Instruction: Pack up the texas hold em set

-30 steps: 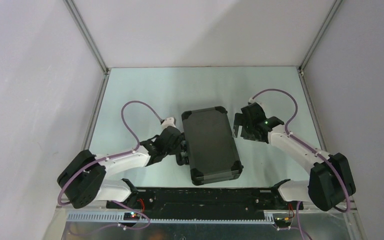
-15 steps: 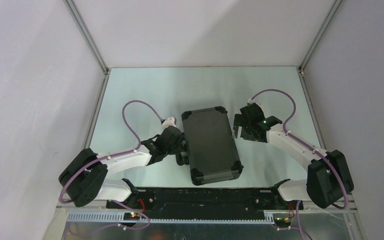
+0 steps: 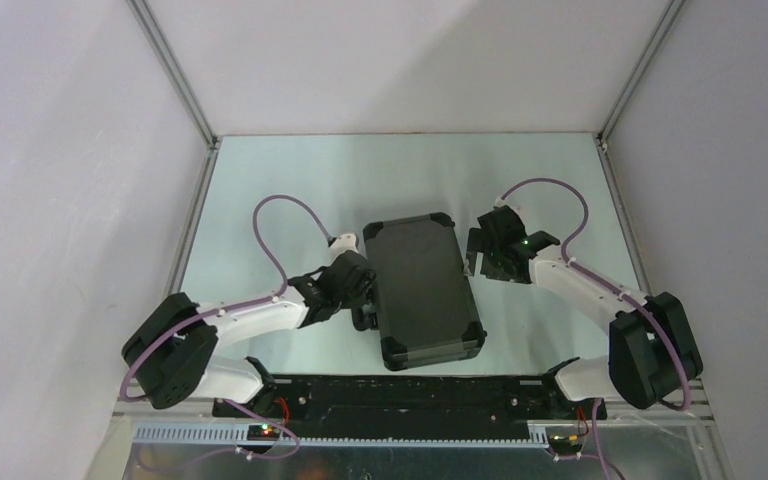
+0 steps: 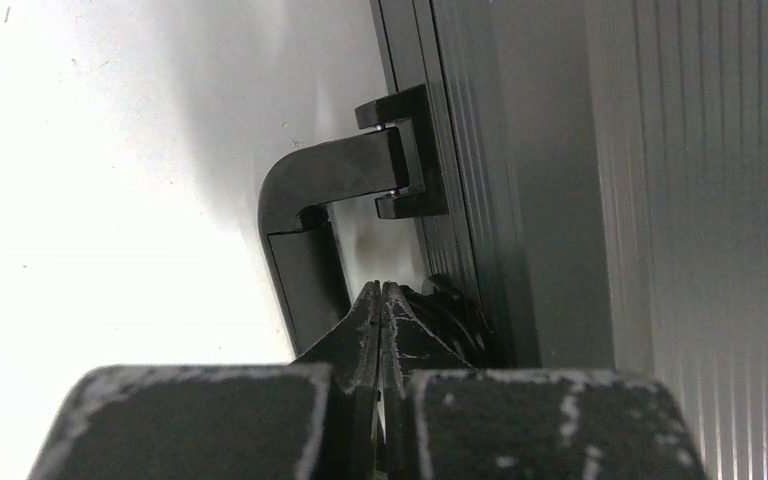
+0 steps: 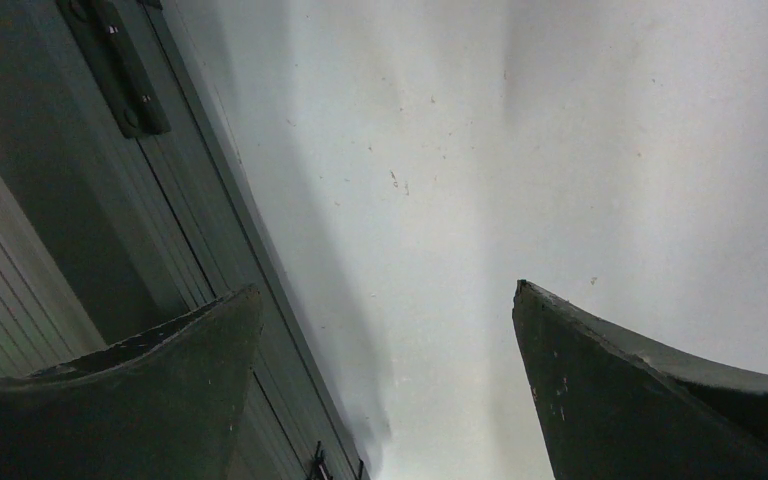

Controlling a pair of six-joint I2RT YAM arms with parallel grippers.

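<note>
Left end effector (image 4: 380, 296) still near black case (image 3: 422, 290), beside handle (image 4: 305, 200)

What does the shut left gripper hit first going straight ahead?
Probably the bent end of the black carry handle on the black rectangular ribbed case; the left gripper points at it. Depth unclear.

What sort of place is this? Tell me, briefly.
Probably a robot test cell in a lab: plain white walls on aluminium rails, a left arm and right arm bolted at a table, a closed black case between them.
</note>
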